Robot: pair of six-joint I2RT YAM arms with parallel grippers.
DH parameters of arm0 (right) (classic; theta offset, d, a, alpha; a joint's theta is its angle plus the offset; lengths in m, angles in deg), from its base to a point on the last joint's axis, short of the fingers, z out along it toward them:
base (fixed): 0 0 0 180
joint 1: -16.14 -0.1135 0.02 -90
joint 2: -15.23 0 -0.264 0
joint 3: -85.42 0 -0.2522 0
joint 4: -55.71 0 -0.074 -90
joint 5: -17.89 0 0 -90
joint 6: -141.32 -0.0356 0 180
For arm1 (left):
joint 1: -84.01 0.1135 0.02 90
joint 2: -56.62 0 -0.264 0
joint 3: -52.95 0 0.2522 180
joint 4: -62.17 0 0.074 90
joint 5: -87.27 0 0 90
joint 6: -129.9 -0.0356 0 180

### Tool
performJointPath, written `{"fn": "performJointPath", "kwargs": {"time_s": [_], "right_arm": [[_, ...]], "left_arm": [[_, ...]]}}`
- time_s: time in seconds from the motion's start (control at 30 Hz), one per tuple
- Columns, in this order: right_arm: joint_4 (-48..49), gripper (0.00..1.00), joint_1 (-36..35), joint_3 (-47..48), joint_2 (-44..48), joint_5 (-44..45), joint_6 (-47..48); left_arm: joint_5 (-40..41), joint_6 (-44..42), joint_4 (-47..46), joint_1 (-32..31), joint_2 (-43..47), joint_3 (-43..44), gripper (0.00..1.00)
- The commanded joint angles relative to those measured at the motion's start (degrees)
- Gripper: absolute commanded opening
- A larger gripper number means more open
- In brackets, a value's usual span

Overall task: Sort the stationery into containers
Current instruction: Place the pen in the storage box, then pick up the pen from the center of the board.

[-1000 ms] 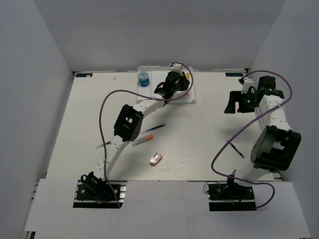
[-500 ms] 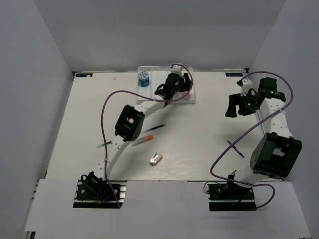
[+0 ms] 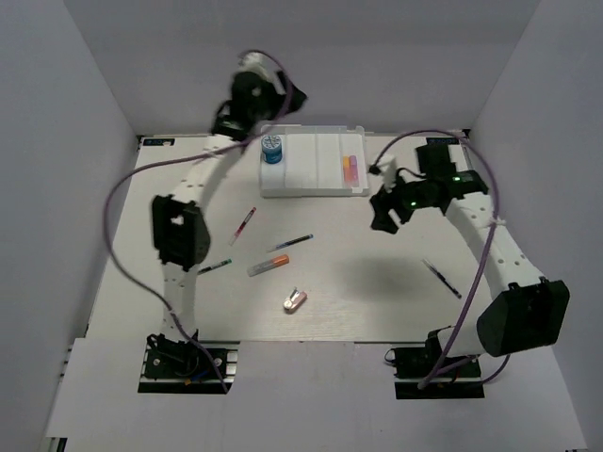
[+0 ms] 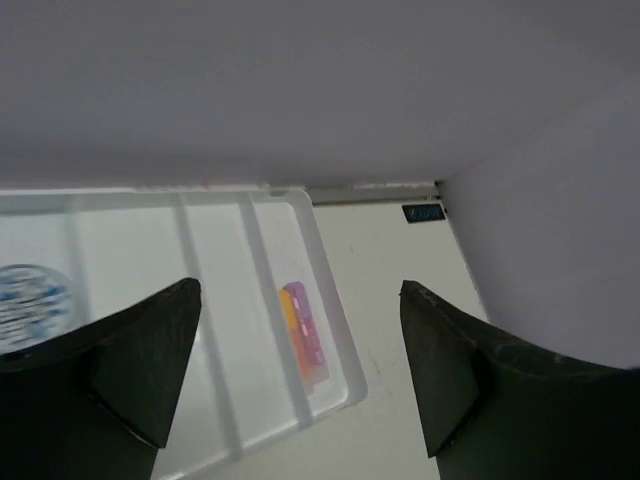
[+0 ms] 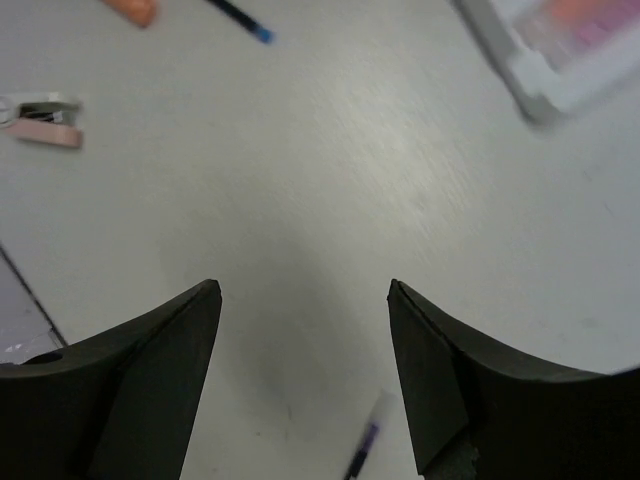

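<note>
The white tray [image 3: 316,141] stands at the back of the table. A blue roll [image 3: 272,149] sits in its left compartment, and orange and pink markers [image 3: 350,169] lie side by side in its right one. My left gripper [image 3: 290,96] hangs high above the tray's left end, open and empty. In the left wrist view the markers [image 4: 303,330] show between the open fingers of the left gripper [image 4: 298,292]. My right gripper [image 3: 384,215] hovers right of the tray, open and empty. Below the right gripper [image 5: 302,290] lies a dark pen [image 5: 362,452].
Loose on the table are a red pen [image 3: 244,226], a dark pen [image 3: 290,243], an orange marker [image 3: 269,265], a pinkish stapler [image 3: 295,300], another dark pen [image 3: 215,266] and a pen on the right [image 3: 441,279]. Purple cables loop off both arms.
My left gripper opened over the tray's right compartment, then rose and swung left. The markers now lie in the tray. My right gripper moved left toward the table's middle.
</note>
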Motion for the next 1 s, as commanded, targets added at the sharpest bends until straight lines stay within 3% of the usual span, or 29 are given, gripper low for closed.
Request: {"fn": "performJointPath", "kwargs": {"time_s": [0.0,0.03,0.1,0.13,0.23,0.33,0.47,0.6,0.7,0.97], "right_arm": [[0.6,0.74,-10.49,-1.54,-2.0,-0.61,3.25],[1.57,0.75,-17.39,-1.46,-3.75,-0.35,3.61],[2.19,0.76,-22.1,-0.58,-5.95,1.05,5.36],[2.36,0.76,-28.38,0.81,-8.31,1.67,5.54],[3.07,0.73,-36.05,2.24,-11.23,1.5,5.54],[7.27,0.71,-42.83,-3.35,-10.37,2.99,5.98],[14.31,0.69,-49.87,-10.84,-9.22,7.03,7.21],[20.19,0.59,-52.17,-13.67,-9.83,10.28,7.91],[23.54,0.59,-52.97,-15.34,-10.62,12.49,8.27],[26.97,0.6,-52.97,-12.8,-11.41,14.42,7.13]], "left_arm": [[-11.05,2.35,9.86,10.17,18.4,-10.24,0.92],[-15.94,1.39,10.03,14.02,20.89,-14.03,0.98],[-18.7,0.86,11.61,17.47,27.12,-23.14,0.98],[-20.19,0.25,13.27,20.35,28.99,-25.9,0.98],[-20.03,-2.64,16.18,24.76,35.39,-35.31,0.98],[-23.1,-9.48,17.42,26.79,40.49,-42.24,0.98],[-33.63,-13.29,16.89,29.34,44.02,-49.82,0.98],[-44.53,-12.24,14.44,30.49,44.65,-54.75,0.97],[-48.59,-12.15,10.75,30.49,46.31,-57.65,0.95],[-44.91,-14.87,9.95,30.49,51.41,-60.91,0.95]]}}
